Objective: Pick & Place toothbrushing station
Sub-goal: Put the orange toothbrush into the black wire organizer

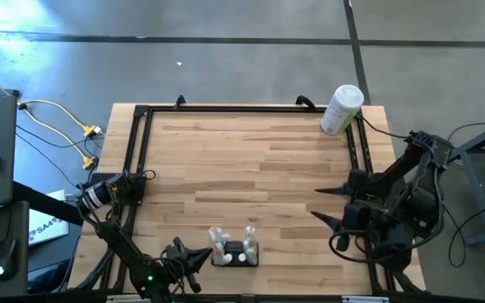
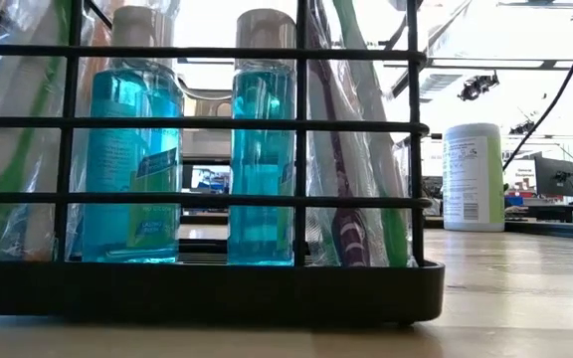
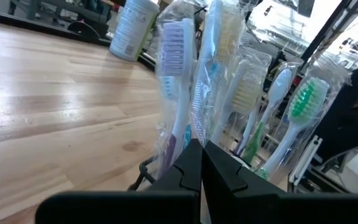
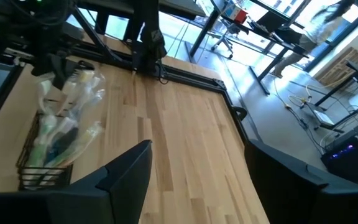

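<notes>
The toothbrushing station (image 1: 234,251) is a low black wire rack holding two bottles of blue liquid (image 2: 132,149) and several wrapped toothbrushes (image 3: 178,74). It rests by its base on the table near the front edge, and it also shows in the right wrist view (image 4: 51,134). My left gripper (image 1: 202,258) is shut, and its tips (image 3: 201,155) are at the rack's left end, right beside the wrapped brushes. My right gripper (image 1: 325,206) is open and empty over the table's right part, well clear of the rack. My left gripper's shut fingers (image 3: 188,168) come level from the table's left at the rack's left end, by its wire rim (image 3: 143,169). The fingers hide the place where they would meet it, so I cannot tell whether they touch or pinch anything. The rack rests on the table.
A tall white cylindrical container (image 1: 342,109) stands at the table's far right corner and also shows in the low view (image 2: 473,177). A black frame rail (image 1: 141,151) runs around the tabletop. The wooden table middle (image 1: 251,168) is bare.
</notes>
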Robot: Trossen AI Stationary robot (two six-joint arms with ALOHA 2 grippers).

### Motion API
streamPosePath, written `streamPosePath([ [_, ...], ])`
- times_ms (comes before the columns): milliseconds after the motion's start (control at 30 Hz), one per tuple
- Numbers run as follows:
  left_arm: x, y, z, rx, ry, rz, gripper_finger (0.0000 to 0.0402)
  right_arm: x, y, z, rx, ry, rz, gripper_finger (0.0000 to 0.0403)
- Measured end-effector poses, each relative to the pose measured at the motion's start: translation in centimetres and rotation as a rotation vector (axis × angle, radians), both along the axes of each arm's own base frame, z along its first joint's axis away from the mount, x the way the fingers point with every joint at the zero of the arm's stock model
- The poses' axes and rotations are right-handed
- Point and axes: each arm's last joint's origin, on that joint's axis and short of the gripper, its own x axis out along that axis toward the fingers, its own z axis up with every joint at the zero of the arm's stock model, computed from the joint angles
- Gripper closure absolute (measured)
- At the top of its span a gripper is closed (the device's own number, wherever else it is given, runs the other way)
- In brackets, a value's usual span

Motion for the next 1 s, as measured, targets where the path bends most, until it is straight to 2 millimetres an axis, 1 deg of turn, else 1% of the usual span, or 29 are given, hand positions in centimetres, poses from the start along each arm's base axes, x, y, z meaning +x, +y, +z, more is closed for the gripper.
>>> streamPosePath([
  [200, 0.19, 0.15, 0.12, 0.031, 0.008, 0.01, 0.0401, 0.0, 0.01, 0.0, -0.001, 0.002, 0.002, 0.0153],
  [500, 0.2, 0.15, 0.4, 0.147, 0.059, 0.014, 0.0402, 0.15, -0.12, 0.0, -0.003, 0.003, -0.005, 0.0153],
  [633, 0.17, 0.21, 0.98, 0.219, 0.096, 0.016, 0.0402, 0.38, -0.29, 0.01, 0.003, 0.003, -0.014, 0.0153],
  [767, 0.17, 0.22, 0.97, 0.292, 0.136, 0.016, 0.0401, 0.45, -0.3, 0.01, 0.01, 0.006, -0.012, 0.0153],
  [1000, 0.21, 0.15, 0.67, 0.286, 0.158, -0.001, 0.0402, 0.87, -0.61, 0.01, 0.024, 0.013, -0.025, 0.0153],
])
